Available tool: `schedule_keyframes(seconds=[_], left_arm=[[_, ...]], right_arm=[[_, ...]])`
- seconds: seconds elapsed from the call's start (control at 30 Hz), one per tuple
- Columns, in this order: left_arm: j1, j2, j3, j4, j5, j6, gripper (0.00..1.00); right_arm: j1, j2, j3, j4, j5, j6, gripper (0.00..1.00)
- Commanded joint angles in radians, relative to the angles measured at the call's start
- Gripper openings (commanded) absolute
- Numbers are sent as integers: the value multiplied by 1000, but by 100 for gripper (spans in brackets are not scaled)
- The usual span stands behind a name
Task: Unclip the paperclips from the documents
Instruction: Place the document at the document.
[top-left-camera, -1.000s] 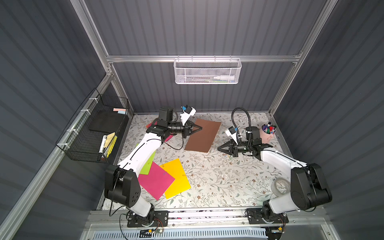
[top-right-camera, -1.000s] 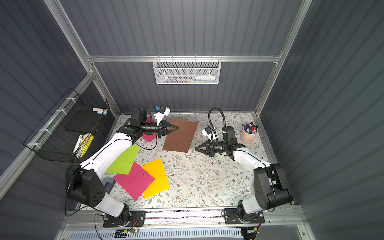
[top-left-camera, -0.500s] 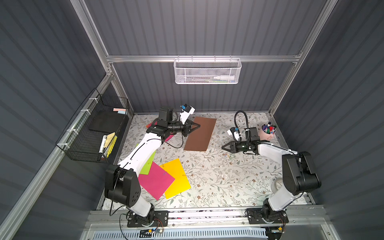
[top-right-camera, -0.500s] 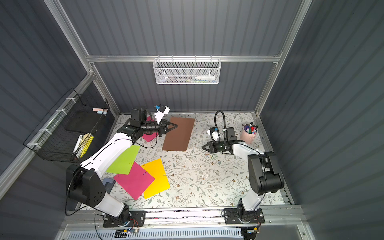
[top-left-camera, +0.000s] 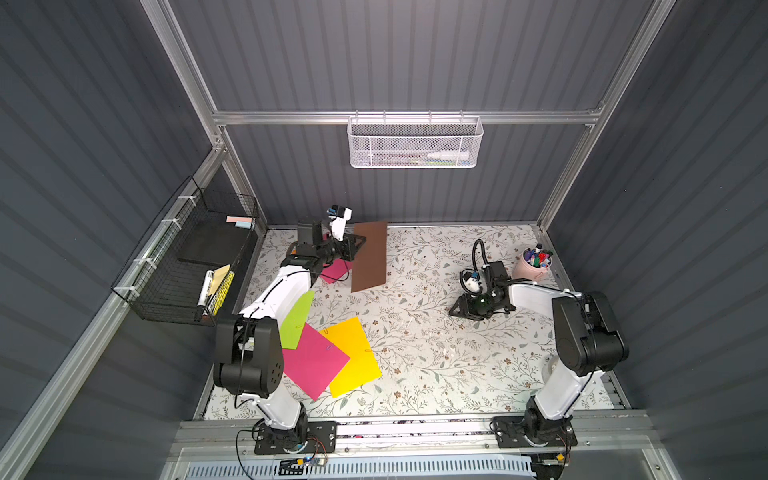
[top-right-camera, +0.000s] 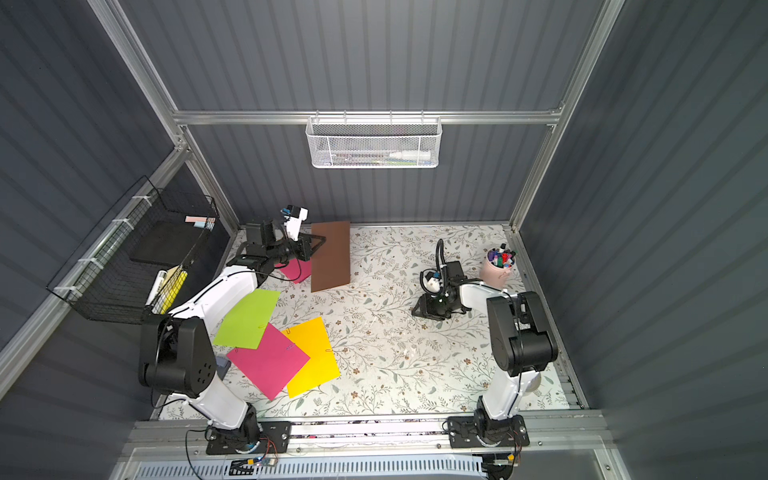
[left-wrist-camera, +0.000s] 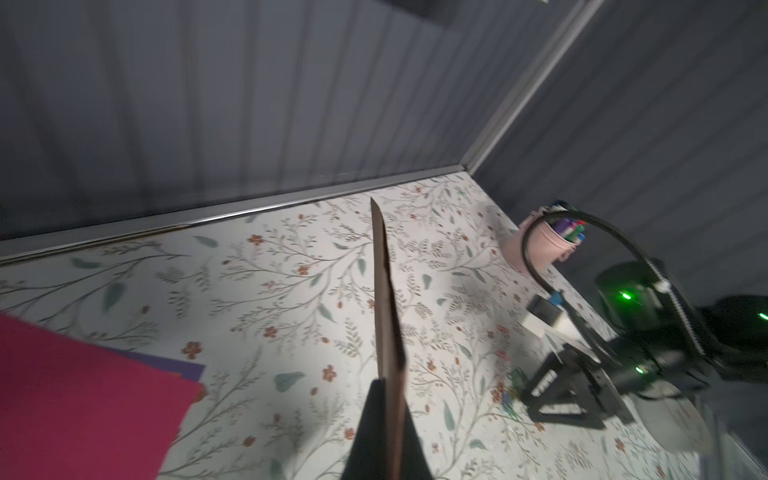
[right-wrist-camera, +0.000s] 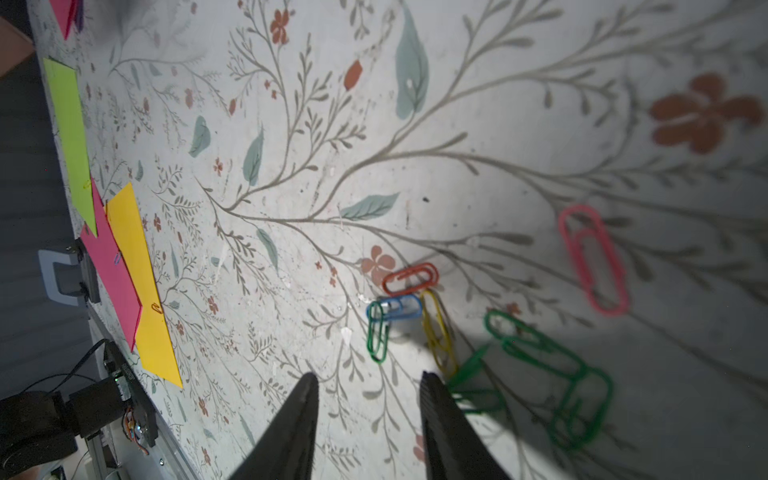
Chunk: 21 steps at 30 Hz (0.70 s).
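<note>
My left gripper (top-left-camera: 360, 241) is shut on the edge of the brown document (top-left-camera: 370, 257), holding it tilted up off the table at the back left; it shows edge-on in the left wrist view (left-wrist-camera: 386, 299). My right gripper (right-wrist-camera: 368, 376) stands open, low over the table, with nothing between its fingers. Several loose paperclips lie just beyond it: orange (right-wrist-camera: 411, 276), blue (right-wrist-camera: 395, 309), yellow (right-wrist-camera: 438, 332), pink (right-wrist-camera: 594, 257) and green ones (right-wrist-camera: 548, 374). Lime green (top-left-camera: 297, 320), magenta (top-left-camera: 313, 361) and yellow (top-left-camera: 353, 357) documents overlap at the front left, with small clips on them.
Another magenta sheet (left-wrist-camera: 83, 395) over a purple one (left-wrist-camera: 183, 368) lies under the left arm. A pink cup of markers (top-left-camera: 534, 266) stands at the back right. A black wire basket (top-left-camera: 187, 266) hangs on the left wall, and a white mesh basket (top-left-camera: 413, 143) on the back wall.
My right gripper has gone from shut to open and drawn away from the brown sheet toward the front right. The left gripper has swung the brown sheet more upright.
</note>
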<state>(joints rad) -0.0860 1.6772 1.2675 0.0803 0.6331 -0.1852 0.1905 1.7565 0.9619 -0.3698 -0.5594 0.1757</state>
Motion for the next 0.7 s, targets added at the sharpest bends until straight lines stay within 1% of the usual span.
schedule_keyframes(seconds=[0.0,0.1,0.2,0.33,0.5,0.53,0.57,0.6,0.63,0.67], left_arm=[[61,71,2,84,-32,-48,0],[123,127,-11,175,-35,-104,0],[180,200,2,224,-60,-142,0],[238,333,59,203,-93,-157,0],[272,380,107,119,-297,-166,1],[280,381,113,101,-335,-173,7],[285,381,115,87,-372,-174,22],[290,380,126,61,-420,-175,48],[293,379,134,37,-458,-174,66],[295,376,136,22,-482,-176,78]], right_arm=[[14,-49,26,-71,99,-4,46],[29,-93,35,-78,151,-8,48],[38,-120,46,-122,157,-15,48],[42,-134,63,-149,142,-27,49],[53,-145,77,-174,117,-30,49],[56,-149,79,-174,112,-29,49],[60,-152,80,-174,109,-28,49],[63,-154,82,-175,102,-28,50],[67,-153,85,-177,94,-27,50],[70,-152,88,-179,87,-28,50]])
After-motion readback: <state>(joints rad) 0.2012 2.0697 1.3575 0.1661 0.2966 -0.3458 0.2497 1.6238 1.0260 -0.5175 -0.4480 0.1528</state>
